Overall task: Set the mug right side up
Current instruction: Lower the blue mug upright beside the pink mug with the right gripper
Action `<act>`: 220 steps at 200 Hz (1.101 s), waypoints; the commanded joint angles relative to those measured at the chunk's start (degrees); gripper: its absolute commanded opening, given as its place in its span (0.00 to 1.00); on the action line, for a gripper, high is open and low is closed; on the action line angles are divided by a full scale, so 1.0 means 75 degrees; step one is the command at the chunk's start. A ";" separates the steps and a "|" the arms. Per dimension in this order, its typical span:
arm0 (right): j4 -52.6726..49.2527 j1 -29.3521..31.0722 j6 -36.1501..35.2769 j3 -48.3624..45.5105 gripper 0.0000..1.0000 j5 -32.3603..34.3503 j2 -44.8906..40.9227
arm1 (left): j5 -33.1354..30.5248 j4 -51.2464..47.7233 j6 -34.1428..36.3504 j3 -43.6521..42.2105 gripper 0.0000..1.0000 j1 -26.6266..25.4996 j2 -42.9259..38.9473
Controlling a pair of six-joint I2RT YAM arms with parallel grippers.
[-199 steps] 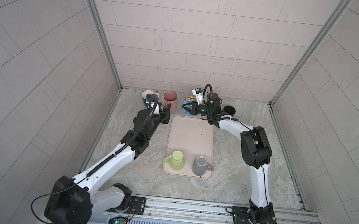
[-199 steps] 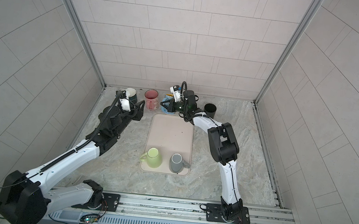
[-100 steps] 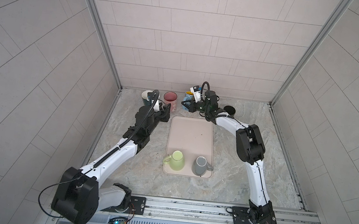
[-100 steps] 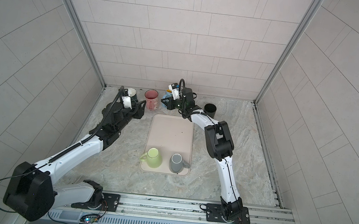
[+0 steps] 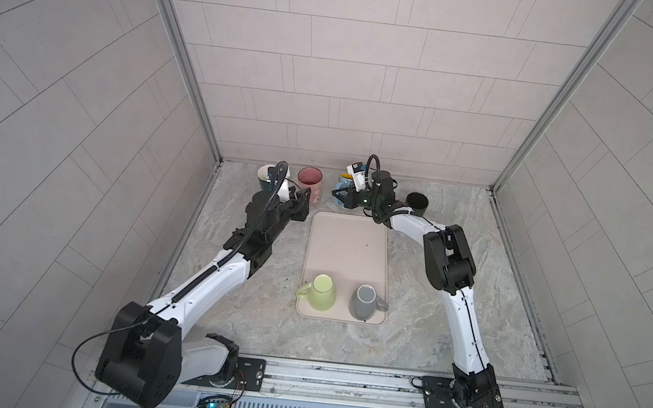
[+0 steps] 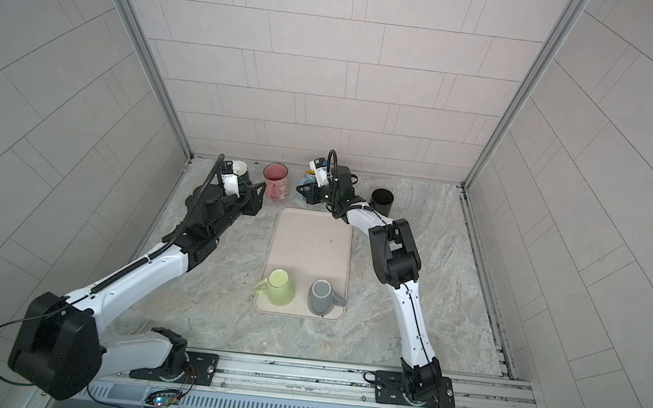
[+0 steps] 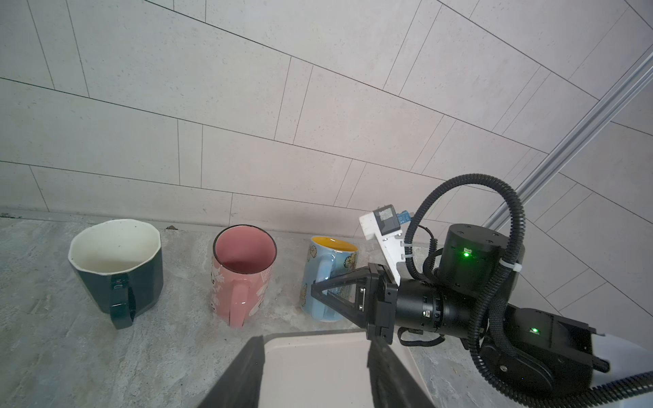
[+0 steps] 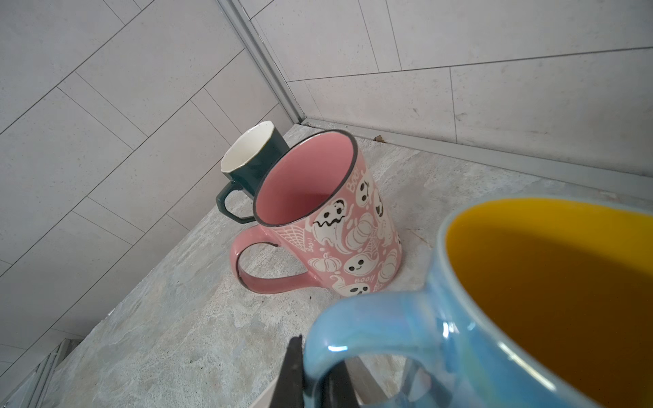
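The blue mug (image 7: 328,268) with a yellow inside stands upright, mouth up, by the back wall; it also shows in both top views (image 5: 342,179) (image 6: 307,178). My right gripper (image 7: 314,288) is shut on its handle (image 8: 371,318), with the dark fingertips (image 8: 295,367) pinching the loop. That gripper lies level at the tray's far edge (image 5: 337,194). My left gripper (image 7: 316,344) is open and empty above the tray's far left corner (image 5: 303,205), a short way from the pink mug.
A pink ghost-print mug (image 7: 243,272) and a dark green mug (image 7: 116,261) stand upright left of the blue one. A black cup (image 5: 417,203) stands at the back right. On the beige tray (image 5: 347,249), a green mug (image 5: 321,292) and a grey mug (image 5: 364,301) sit upside down.
My right gripper has shifted a little to the left along the back wall with the blue mug in its grip. The left arm has moved only slightly.
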 commanded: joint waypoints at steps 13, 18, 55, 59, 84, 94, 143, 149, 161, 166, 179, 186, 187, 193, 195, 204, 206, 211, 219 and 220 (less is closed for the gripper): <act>0.1126 -0.0029 -0.0487 0.0063 0.00 -0.0143 -0.0052 | 0.0057 0.0028 0.0031 0.0260 0.52 0.0058 0.0003; 0.1129 -0.0029 -0.0501 0.0052 0.00 -0.0134 -0.0039 | 0.0068 0.0030 0.0035 0.0267 0.52 0.0059 0.0013; 0.1317 -0.0029 -0.0386 -0.0130 0.00 -0.0146 0.0014 | 0.0141 0.0088 -0.0058 0.0283 0.52 0.0058 0.0137; 0.1325 -0.0029 -0.0391 -0.0155 0.00 -0.0140 0.0002 | 0.0150 0.0086 -0.0058 0.0287 0.52 0.0059 0.0147; 0.1303 -0.0017 -0.0456 -0.0359 0.00 0.0038 -0.0040 | 0.0160 0.0090 -0.0070 0.0261 0.52 0.0057 0.0192; 0.1308 -0.0015 -0.0468 -0.0439 0.00 0.0076 -0.0053 | 0.0167 0.0091 -0.0072 0.0237 0.52 0.0055 0.0198; 0.1299 -0.0006 -0.0569 -0.0752 0.08 0.0190 -0.0150 | 0.0269 0.0114 -0.0143 0.0188 0.52 0.0058 0.0263; 0.1291 0.0000 -0.0570 -0.0765 0.09 0.0194 -0.0144 | 0.0299 0.0136 -0.0152 0.0179 0.51 0.0058 0.0276; 0.1284 0.0007 -0.0571 -0.0806 0.11 0.0206 -0.0138 | 0.0348 0.0158 -0.0191 0.0164 0.52 0.0050 0.0291; 0.1295 0.0006 -0.0562 -0.0829 0.11 0.0213 -0.0144 | 0.0354 0.0162 -0.0206 0.0163 0.51 0.0058 0.0301; 0.1312 0.0006 -0.0550 -0.0887 0.12 0.0249 -0.0145 | 0.0381 0.0171 -0.0225 0.0142 0.51 0.0056 0.0309; 0.1305 0.0006 -0.0548 -0.0916 0.13 0.0253 -0.0147 | 0.0383 0.0186 -0.0240 0.0132 0.51 0.0058 0.0317; 0.1307 0.0006 -0.0548 -0.0919 0.13 0.0253 -0.0152 | 0.0384 0.0186 -0.0243 0.0130 0.51 0.0058 0.0320; 0.1299 0.0006 -0.0548 -0.0946 0.14 0.0267 -0.0160 | 0.0395 0.0197 -0.0240 0.0122 0.51 0.0058 0.0315; 0.1303 0.0006 -0.0537 -0.0952 0.14 0.0265 -0.0166 | 0.0396 0.0197 -0.0239 0.0127 0.51 0.0058 0.0310; 0.1315 0.0006 -0.0535 -0.0991 0.17 0.0277 -0.0167 | 0.0387 0.0197 -0.0246 0.0107 0.51 0.0053 0.0324; 0.1310 0.0006 -0.0530 -0.1007 0.17 0.0285 -0.0167 | 0.0394 0.0197 -0.0252 0.0108 0.51 0.0057 0.0318; 0.1320 0.0006 -0.0526 -0.1043 0.17 0.0303 -0.0177 | 0.0402 0.0203 -0.0258 0.0105 0.51 0.0057 0.0311; 0.1314 0.0006 -0.0532 -0.1062 0.17 0.0311 -0.0179 | 0.0402 0.0207 -0.0261 0.0083 0.51 0.0058 0.0301; 0.1317 0.0006 -0.0528 -0.1068 0.17 0.0311 -0.0179 | 0.0405 0.0208 -0.0259 0.0088 0.51 0.0052 0.0300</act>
